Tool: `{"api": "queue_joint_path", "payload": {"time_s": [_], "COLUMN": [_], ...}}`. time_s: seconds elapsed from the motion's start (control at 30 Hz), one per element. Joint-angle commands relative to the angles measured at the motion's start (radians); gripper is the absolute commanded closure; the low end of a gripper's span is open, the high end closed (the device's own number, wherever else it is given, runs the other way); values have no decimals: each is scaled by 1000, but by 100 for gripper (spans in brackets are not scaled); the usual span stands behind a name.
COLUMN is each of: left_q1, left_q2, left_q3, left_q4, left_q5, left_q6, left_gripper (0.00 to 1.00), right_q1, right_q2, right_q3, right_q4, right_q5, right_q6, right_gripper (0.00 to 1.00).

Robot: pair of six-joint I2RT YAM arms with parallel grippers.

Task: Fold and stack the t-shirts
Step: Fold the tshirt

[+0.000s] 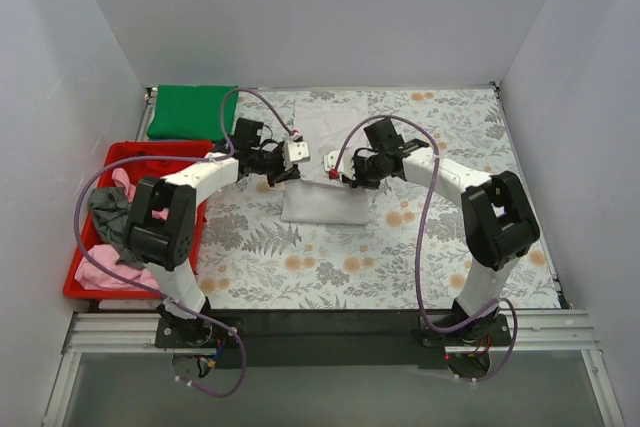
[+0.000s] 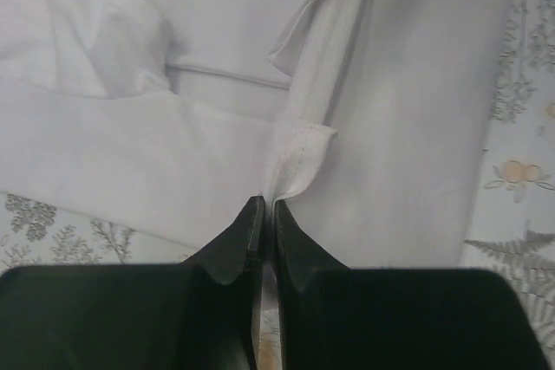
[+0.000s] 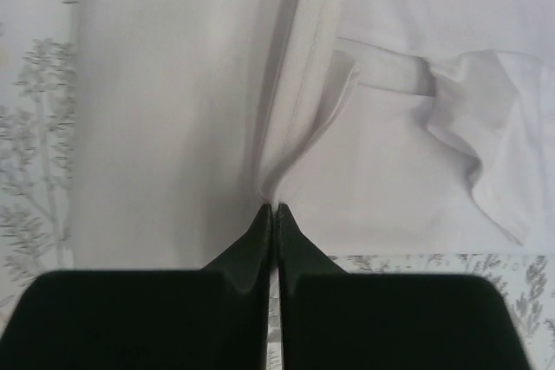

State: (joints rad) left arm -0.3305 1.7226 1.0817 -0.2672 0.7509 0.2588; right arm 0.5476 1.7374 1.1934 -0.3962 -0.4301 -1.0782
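A white t-shirt [image 1: 325, 204] lies partly folded on the floral cloth in the middle of the table. My left gripper [image 1: 290, 175] is shut on its far left edge, pinching a hemmed fold [image 2: 299, 149]. My right gripper [image 1: 340, 177] is shut on its far right edge, pinching white cloth [image 3: 286, 145]. A folded bright green t-shirt [image 1: 192, 111] lies at the far left. Pink [image 1: 112, 265], grey [image 1: 110, 213] and red [image 1: 152, 164] t-shirts lie crumpled in the red bin.
The red plastic bin [image 1: 75, 282] stands at the left edge. The grey floral cloth [image 1: 400, 257] covers the table. White walls close in the back and sides. Purple cables loop over both arms.
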Motion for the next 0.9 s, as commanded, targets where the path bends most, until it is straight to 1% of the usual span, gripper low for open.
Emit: {"api": "queue_joint_path", "payload": {"time_s": [0.0,0.03,0.17,0.3,0.53,0.77,0.8,0.83,0.87], "left_q1": [30,34,51,54,67,70,70,70,70], "left_q2": [80,128,228,293,338,316,321,334,341], "left_q3": [145,173,256,305,334,307,310,310,313], "left_q4": [46,52,92,150,200,232,238,247,252], "left_q5": [30,28,31,19,7,8,-5,-19,-30], "left_q6": [50,53,46,39,34,31,30,23,14], "left_gripper": [100,100,100,100,100,100,98,95,91], "right_q1": [-46,-52,-87,-101,-110,-113,-113,-113,-113], "right_q2": [83,105,198,284,347,352,359,366,372], "right_q3": [133,159,267,342,411,434,445,448,451], "right_q4": [-36,-39,-44,-44,-43,-41,-40,-39,-39], "right_q5": [-15,-13,-12,-7,-1,-4,2,7,11], "right_q6": [-106,-117,-134,-143,-144,-143,-140,-131,-126], "right_gripper": [99,99,99,99,99,99,99,94,81]}}
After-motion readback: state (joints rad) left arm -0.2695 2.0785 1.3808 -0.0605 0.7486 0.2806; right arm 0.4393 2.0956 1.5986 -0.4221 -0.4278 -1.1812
